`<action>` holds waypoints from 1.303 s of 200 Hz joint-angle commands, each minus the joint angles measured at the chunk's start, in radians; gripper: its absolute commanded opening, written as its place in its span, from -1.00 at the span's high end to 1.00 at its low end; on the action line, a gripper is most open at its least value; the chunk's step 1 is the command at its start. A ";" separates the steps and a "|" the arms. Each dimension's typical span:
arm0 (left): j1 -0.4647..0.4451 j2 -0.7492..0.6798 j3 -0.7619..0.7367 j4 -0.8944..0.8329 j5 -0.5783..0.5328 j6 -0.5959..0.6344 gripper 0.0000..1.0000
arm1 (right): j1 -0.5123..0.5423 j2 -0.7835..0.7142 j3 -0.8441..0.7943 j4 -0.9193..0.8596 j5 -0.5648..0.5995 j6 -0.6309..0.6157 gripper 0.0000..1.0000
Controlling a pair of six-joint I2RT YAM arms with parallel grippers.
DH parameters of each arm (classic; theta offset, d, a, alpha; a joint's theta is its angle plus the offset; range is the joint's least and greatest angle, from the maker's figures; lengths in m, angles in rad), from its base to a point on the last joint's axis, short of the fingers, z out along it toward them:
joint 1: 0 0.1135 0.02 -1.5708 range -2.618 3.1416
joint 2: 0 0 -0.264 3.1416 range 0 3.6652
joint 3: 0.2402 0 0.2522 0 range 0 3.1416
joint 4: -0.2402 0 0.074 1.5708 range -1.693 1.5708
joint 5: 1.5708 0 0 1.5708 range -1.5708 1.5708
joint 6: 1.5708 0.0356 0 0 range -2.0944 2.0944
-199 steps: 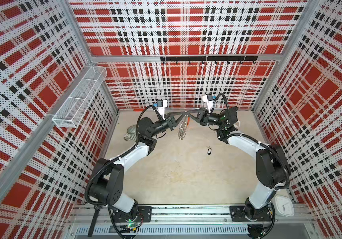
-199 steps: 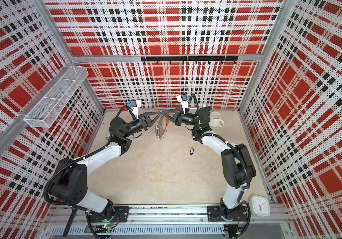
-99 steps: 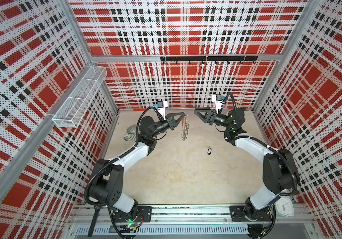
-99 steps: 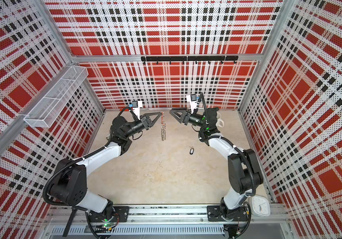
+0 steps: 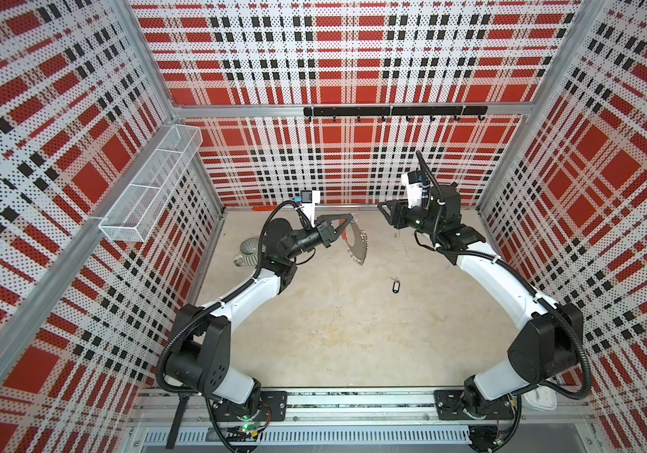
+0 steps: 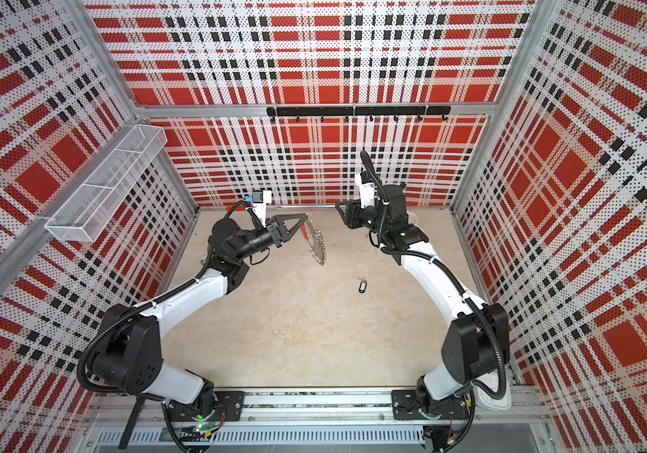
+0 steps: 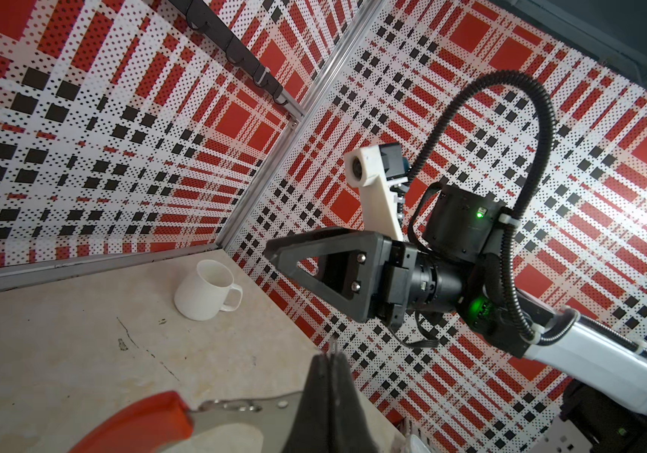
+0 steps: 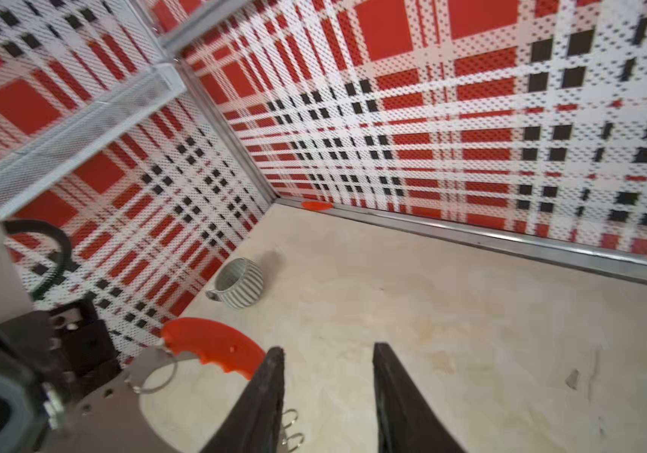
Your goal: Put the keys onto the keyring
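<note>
Left claw (image 5: 348, 226) pinches keyring (image 5: 357, 248) above seemingly stained tabletop (image 5: 333, 333), plaid walls (image 5: 353, 59).

Left hand (image 5: 347, 221) pinched closed, right hand (image 8: 328, 392) parted, both raised.

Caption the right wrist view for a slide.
Open right pincer beside the red-segmented keyring, striped mug beyond.

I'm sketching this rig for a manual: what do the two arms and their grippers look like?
The left arm and right arm match: white shells, black joints, ribbed black hoses. Black triangular jaws, white camera brackets at the wrists.
</note>
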 commanded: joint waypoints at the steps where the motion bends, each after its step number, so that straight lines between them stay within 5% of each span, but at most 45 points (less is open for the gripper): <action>1: -0.010 -0.036 0.076 -0.120 0.021 0.114 1.00 | 0.003 -0.030 0.022 -0.104 -0.001 -0.091 0.03; 25: -0.029 -0.025 0.193 -0.435 -0.026 0.329 1.00 | 0.004 -0.032 -0.007 0.030 -0.337 -0.084 0.09; 52: -0.050 0.012 0.327 -0.728 -0.064 0.516 1.00 | 0.003 -0.033 -0.032 0.114 -0.505 -0.062 0.15; 156: -0.048 0.053 0.473 -0.964 -0.024 0.641 1.00 | -0.045 -0.025 -0.089 0.298 -0.714 0.060 0.19; 260: -0.065 0.057 0.494 -0.973 0.000 0.635 1.00 | -0.023 0.068 -0.067 0.334 -0.734 0.081 0.35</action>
